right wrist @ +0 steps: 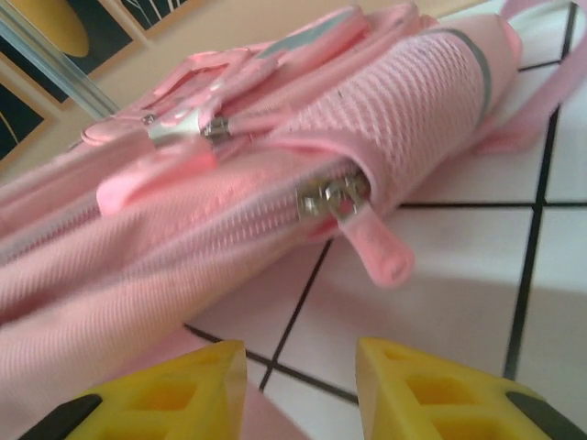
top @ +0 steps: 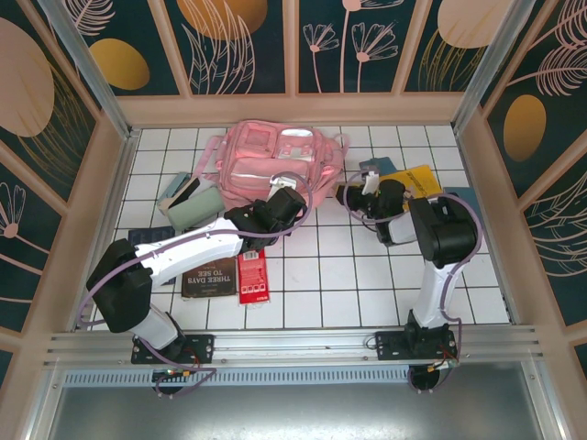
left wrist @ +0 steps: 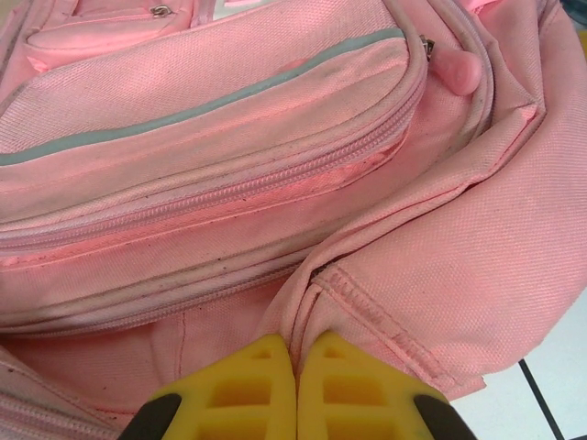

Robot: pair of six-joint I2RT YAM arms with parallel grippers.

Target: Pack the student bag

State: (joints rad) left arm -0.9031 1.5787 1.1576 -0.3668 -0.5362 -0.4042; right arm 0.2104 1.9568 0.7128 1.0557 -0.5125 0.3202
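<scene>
Your L gripper is pinched tight on a fold of the student bag, which lies at 12 o'clock on the table. Your R gripper is half open & empty, zip pull at its 12.

The light-pink student bag lies flat far back on the table, front pockets up.
</scene>
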